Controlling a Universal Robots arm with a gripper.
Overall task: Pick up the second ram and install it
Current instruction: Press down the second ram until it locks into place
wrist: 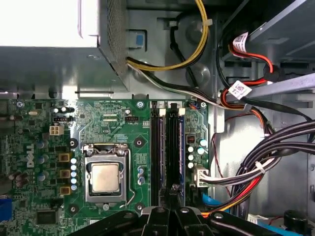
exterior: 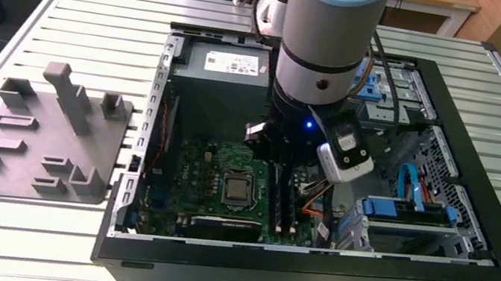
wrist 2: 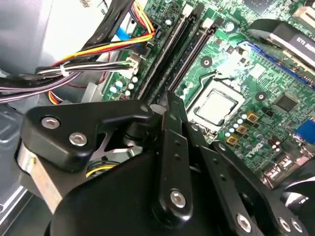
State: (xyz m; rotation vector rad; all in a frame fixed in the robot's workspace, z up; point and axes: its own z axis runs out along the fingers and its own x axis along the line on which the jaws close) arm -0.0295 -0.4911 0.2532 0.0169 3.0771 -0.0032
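My gripper hangs inside the open computer case, right over the two long black memory slots on the green motherboard. Its black fingers stand close together, shut on nothing. In the exterior view the arm's wrist covers the gripper.
A grey moulded holder block with posts stands on the slatted table at the exterior view's left. The power supply fills the case's back. Bundled cables run beside the slots. Blue drive brackets sit at the exterior view's right.
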